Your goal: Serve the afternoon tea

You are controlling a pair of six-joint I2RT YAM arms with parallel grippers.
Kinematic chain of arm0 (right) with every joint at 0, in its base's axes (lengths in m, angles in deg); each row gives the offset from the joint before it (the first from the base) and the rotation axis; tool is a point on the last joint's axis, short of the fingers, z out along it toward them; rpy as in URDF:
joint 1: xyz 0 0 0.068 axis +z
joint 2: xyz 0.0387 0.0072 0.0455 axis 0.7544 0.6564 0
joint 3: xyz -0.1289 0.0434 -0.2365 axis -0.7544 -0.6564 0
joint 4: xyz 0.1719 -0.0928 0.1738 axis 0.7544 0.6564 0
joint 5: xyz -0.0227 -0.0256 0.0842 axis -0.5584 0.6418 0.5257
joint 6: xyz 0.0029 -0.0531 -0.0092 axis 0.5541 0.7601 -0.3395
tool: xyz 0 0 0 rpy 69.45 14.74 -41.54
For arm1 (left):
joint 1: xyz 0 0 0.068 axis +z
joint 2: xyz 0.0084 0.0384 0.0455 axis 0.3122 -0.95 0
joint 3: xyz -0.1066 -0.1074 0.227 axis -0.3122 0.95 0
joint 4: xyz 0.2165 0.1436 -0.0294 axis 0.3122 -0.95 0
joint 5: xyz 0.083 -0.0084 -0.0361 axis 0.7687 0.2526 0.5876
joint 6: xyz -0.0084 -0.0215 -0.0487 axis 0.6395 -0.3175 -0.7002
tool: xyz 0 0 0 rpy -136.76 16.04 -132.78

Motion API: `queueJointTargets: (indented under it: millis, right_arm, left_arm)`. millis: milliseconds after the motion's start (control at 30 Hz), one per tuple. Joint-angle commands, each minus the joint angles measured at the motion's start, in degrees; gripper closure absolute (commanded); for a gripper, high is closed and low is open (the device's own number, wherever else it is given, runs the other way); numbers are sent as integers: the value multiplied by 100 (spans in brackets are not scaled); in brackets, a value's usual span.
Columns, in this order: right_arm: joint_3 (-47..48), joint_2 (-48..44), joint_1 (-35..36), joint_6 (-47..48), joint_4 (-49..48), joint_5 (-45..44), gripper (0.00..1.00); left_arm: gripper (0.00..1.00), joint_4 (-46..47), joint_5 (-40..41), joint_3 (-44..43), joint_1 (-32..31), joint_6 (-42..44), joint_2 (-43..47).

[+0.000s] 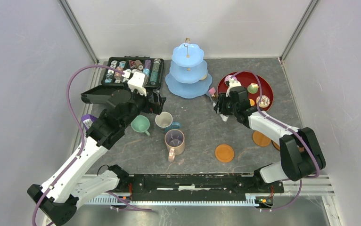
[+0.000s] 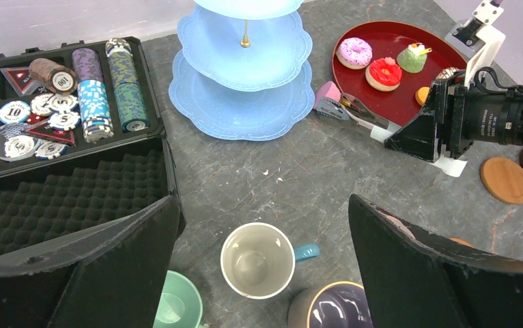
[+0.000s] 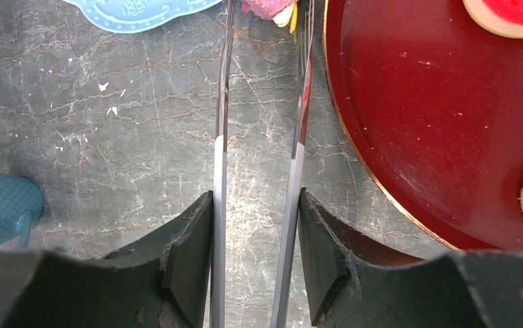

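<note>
My left gripper (image 1: 157, 101) is open and empty, hovering high above the white-and-blue mug (image 2: 257, 260). The mint green mug (image 2: 177, 304) and the tall pink-purple mug (image 2: 330, 309) stand close beside it. My right gripper (image 3: 255, 225) is shut on the metal tongs (image 3: 220, 137). The tongs' tips pinch a pink pastry (image 2: 327, 91) between the pale-blue three-tier stand (image 1: 186, 70) and the red tray (image 1: 237, 77). The tray holds pink (image 2: 354, 52), red (image 2: 384, 73) and green (image 2: 413, 57) pastries. Brown coasters (image 1: 224, 152) lie at the front right. No olive mug is in view.
A black open case (image 2: 61, 157) of poker chips lies at the back left, right by my left gripper. Two more coasters (image 1: 261, 138) sit under my right forearm. Grey walls close in the table on three sides.
</note>
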Motion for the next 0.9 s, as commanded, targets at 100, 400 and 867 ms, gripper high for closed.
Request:
queueJointTargets:
  millis: [100,400,867]
  right_arm:
    - [270,-93,63,222,-369,-281,67]
    - [148,-397,151,741,-411,-397,91]
    - [564,-80,206,1014,-91,-528,53]
  left_arm:
    - [1,213,-77,-46,-24,44,15]
    - [1,213,-94,-38,-27,43,21]
    - [1,213,-115,-38,-24,43,-13]
